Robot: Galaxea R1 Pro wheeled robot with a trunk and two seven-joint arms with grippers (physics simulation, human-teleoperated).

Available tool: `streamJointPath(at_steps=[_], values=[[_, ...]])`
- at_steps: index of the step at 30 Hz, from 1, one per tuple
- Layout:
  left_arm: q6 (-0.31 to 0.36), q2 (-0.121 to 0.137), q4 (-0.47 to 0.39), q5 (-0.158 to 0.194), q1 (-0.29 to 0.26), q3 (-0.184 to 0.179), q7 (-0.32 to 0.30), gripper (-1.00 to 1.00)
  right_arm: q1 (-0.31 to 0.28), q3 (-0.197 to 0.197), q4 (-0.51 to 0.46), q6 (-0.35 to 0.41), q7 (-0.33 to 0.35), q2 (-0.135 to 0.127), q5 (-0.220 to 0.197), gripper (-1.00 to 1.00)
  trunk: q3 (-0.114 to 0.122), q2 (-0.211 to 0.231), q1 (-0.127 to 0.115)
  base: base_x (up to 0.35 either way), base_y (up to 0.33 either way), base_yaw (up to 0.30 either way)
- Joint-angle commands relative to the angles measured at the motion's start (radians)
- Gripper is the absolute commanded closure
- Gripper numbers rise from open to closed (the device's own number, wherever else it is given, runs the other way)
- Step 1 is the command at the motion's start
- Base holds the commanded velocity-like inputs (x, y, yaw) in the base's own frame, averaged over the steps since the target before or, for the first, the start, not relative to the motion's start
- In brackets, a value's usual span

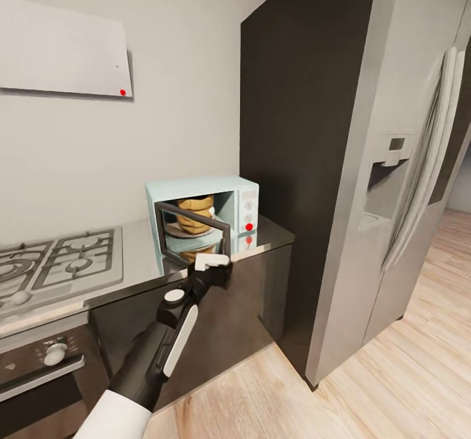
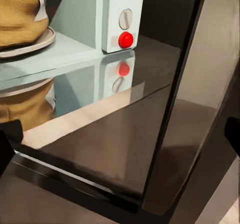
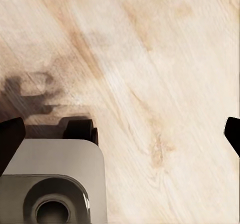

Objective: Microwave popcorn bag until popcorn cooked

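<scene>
We are seeing the popcorn bag (image 1: pixel 195 215) sitting inside the microwave (image 1: pixel 203 220), our left claw (image 1: pixel 210 262) spread at its open door (image 1: pixel 193 233); our right claw (image 3: pixel 120 134) is spread above the floor (image 3: pixel 150 59).

Fridge (image 1: pixel 392 184) (steel), gas hob (image 1: pixel 62 259), wood floor (image 1: pixel 392 386).

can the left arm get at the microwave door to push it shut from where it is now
Probably yes. The left gripper sits right at the outer edge of the open microwave door, with nothing between them. The popcorn bag sits inside on the turntable, apparently clear of the door's swing.
</scene>
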Motion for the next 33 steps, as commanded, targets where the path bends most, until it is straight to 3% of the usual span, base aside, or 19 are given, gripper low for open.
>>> streamJointPath(at_steps=[1,6,10,13,14,26,27,28,33], values=[[0.005,0.001,-0.007,0.012,-0.001,-0.001,0.007,-1.00,-0.001,-0.009,0.002,-0.002,0.002,-0.002,0.009,-1.00,-0.001,-0.001,0.000,0.000,0.000,0.000],[0.010,0.004,-0.028,0.015,-0.001,-0.002,0.009,-1.00,-0.001,-0.008,0.002,-0.003,0.002,-0.004,0.009,-1.00,-0.001,-0.001,0.000,0.000,0.000,0.000],[0.021,0.026,-0.050,0.016,-0.001,-0.001,0.011,-1.00,-0.001,-0.008,0.002,-0.003,0.001,-0.005,0.009,-1.00,-0.001,-0.001,0.000,0.000,0.000,0.000],[0.034,0.038,-0.064,0.060,-0.001,-0.001,0.011,-1.00,-0.001,-0.008,0.002,-0.003,0.001,-0.006,0.009,-1.00,-0.001,-0.001,0.000,-0.060,0.000,0.000],[0.065,0.039,-0.069,0.018,-0.001,-0.001,0.011,-1.00,-0.001,-0.009,0.002,-0.003,0.001,-0.006,0.009,-1.00,-0.001,-0.001,0.000,-0.246,0.000,0.000],[0.068,0.042,-0.063,0.019,-0.001,-0.001,0.011,-1.00,-0.001,-0.008,0.002,-0.003,0.000,-0.006,0.009,-1.00,-0.001,-0.001,0.000,-0.070,0.000,0.000],[0.068,0.052,-0.063,0.019,-0.001,-0.001,0.011,-1.00,-0.001,-0.008,0.002,-0.003,-0.001,-0.006,0.009,-1.00,-0.001,-0.001,0.000,0.000,0.000,0.000],[0.066,0.095,-0.066,0.020,-0.001,-0.001,0.010,-1.00,-0.001,-0.008,0.002,-0.003,-0.001,-0.006,0.009,-1.00,-0.001,-0.001,0.000,0.000,0.000,0.000],[0.055,0.115,-0.057,0.021,-0.001,0.001,0.009,-1.00,-0.001,-0.008,0.002,-0.003,-0.002,-0.005,0.009,-1.00,-0.001,-0.001,0.000,0.000,0.000,0.000]])
